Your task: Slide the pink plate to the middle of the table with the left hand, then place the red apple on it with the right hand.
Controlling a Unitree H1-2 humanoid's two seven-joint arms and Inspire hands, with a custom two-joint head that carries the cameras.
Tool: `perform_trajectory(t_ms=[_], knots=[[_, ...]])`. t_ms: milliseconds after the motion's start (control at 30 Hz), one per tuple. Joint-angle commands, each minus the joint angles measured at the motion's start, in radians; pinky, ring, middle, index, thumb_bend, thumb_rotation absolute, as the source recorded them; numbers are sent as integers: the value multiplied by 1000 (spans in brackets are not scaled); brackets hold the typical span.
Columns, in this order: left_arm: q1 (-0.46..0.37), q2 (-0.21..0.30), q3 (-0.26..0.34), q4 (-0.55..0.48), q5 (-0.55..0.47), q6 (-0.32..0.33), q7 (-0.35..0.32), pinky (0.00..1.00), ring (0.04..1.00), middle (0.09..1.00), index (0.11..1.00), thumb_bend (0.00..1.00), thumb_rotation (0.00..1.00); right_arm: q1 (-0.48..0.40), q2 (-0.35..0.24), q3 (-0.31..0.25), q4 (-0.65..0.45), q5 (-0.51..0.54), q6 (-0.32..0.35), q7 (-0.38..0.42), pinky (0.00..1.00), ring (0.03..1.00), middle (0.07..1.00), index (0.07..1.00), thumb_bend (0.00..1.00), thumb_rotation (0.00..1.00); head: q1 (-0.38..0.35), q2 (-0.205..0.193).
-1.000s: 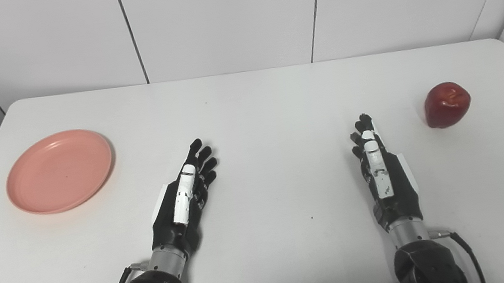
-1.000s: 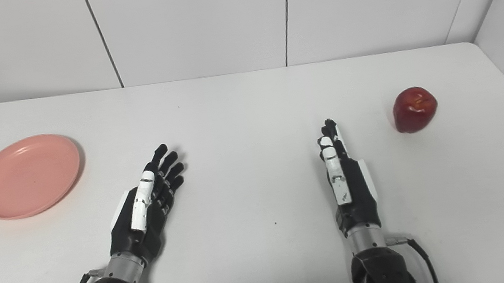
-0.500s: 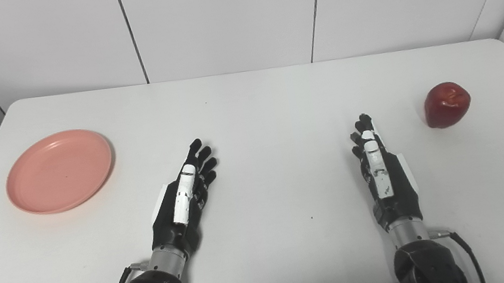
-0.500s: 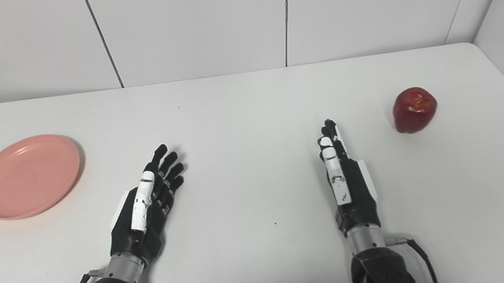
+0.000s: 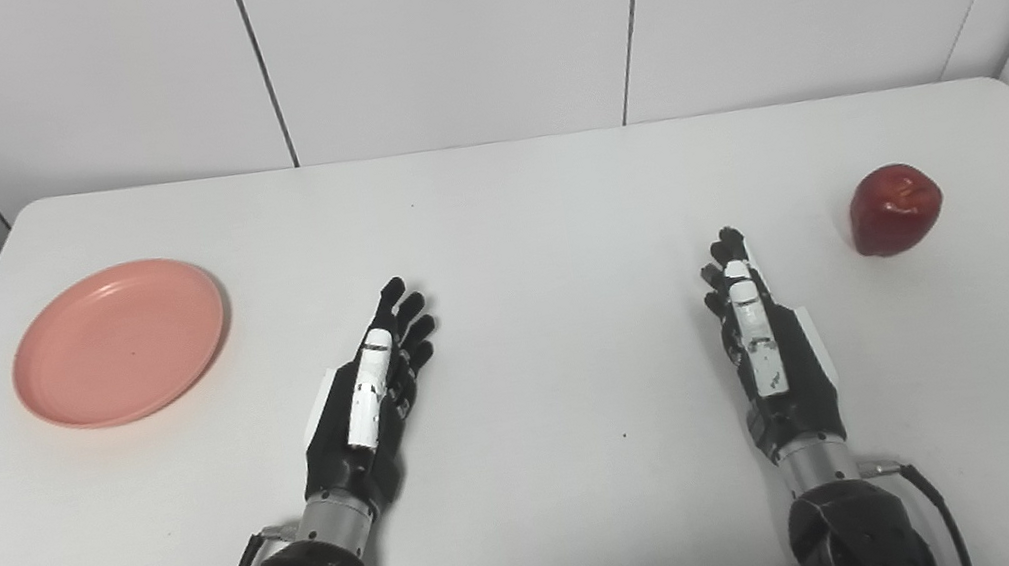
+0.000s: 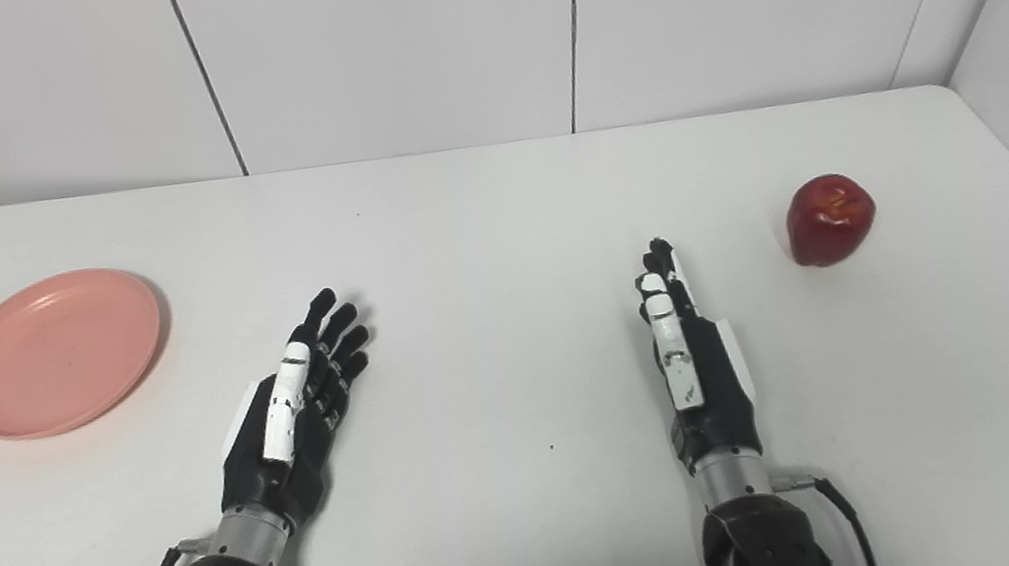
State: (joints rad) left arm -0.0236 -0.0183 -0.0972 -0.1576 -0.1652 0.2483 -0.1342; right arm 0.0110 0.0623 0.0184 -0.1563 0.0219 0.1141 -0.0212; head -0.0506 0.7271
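Note:
A pink plate [image 5: 119, 342] lies flat near the table's left edge. A red apple [image 5: 895, 209] sits near the right edge. My left hand [image 5: 368, 398] rests open on the table, fingers stretched forward, well to the right of the plate and holding nothing. My right hand [image 5: 762, 340] also lies open with straight fingers, to the left of the apple and a little nearer me, apart from it.
The white table [image 5: 515, 221] is bounded by grey panel walls at the back and both sides. Bare tabletop stretches between the two hands and beyond them toward the back wall.

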Motion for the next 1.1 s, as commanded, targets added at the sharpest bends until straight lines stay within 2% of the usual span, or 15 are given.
perform_trajectory(t_ms=[0,300,600,933,1067], knots=[[-32,-11,-5,-15,5,-27,-3,987,959,974,962,399,1000,-28,3,3,-32,-2,-55,2,1000,982,998,1000,269,1000,1,0],[-30,-24,-13,1,9,-44,-2,975,956,971,956,397,1000,-22,-8,-5,-36,16,-43,11,1000,981,997,1000,260,1000,80,-33],[-25,-64,-31,23,29,-55,15,979,957,973,960,431,1000,-12,-42,-23,-17,53,-84,31,1000,976,991,1000,251,1000,204,-95],[-25,-87,-56,62,51,-97,21,997,965,980,973,391,1000,-11,-76,-37,29,100,-159,61,1000,977,992,1000,205,1000,310,-157],[-27,-88,-64,80,51,-121,21,997,971,985,977,383,1000,-11,-76,-43,34,121,-163,70,1000,982,995,1000,186,1000,338,-172]])
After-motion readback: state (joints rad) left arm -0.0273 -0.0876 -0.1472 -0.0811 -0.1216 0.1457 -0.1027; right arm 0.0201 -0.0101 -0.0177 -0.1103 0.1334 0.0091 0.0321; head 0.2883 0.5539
